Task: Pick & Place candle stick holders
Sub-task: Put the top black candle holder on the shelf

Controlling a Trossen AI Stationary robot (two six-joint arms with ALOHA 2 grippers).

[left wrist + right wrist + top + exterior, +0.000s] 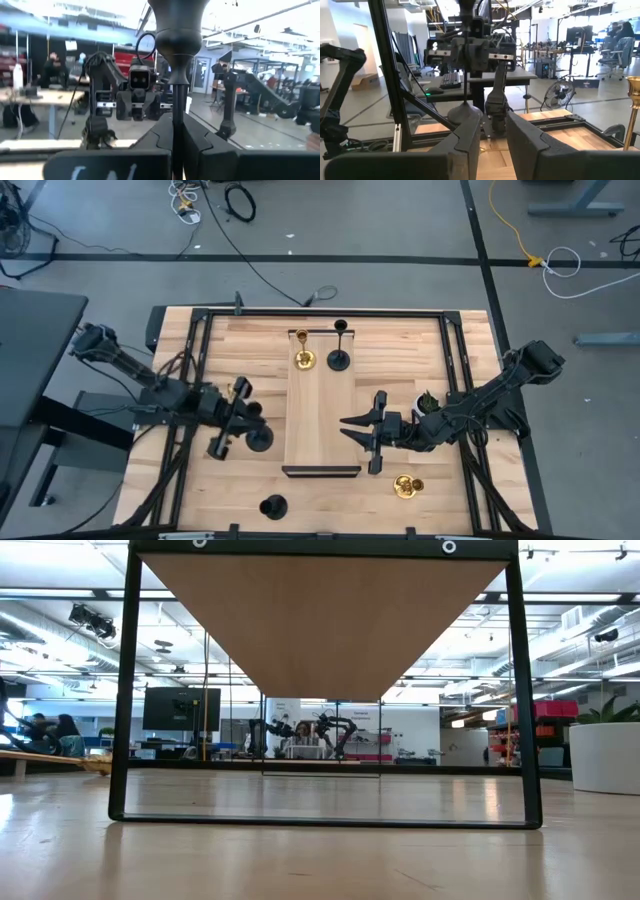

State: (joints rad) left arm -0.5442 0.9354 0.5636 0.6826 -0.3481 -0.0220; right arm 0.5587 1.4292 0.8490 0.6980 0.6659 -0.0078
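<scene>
My left gripper (246, 420) is left of the wooden board (322, 430) and is shut on a black candle stick holder (258, 438). The holder's cup (175, 15) stands above the fingers in the left wrist view. My right gripper (348, 428) is open and empty over the board's right edge, pointing toward the table's left. A gold holder (305, 360) and a black holder (340, 360) stand on their bases at the board's far end. Another gold holder (407, 486) and another black one (273, 506) stand on the table near the front. My left gripper pinches the black holder's thin stem (175, 107) between its two fingers, below the cup. The fingers come level from the table's left and lie across the stem. The holder stands upright, with its round base (465, 114) below the gripper. I cannot tell whether the base touches the table.
A small white pot with a green plant (425, 400) stands right beside my right arm. The board has a black stand (322, 471) at its near end. A black frame (200, 360) runs around the table top. People sit at desks in the room behind.
</scene>
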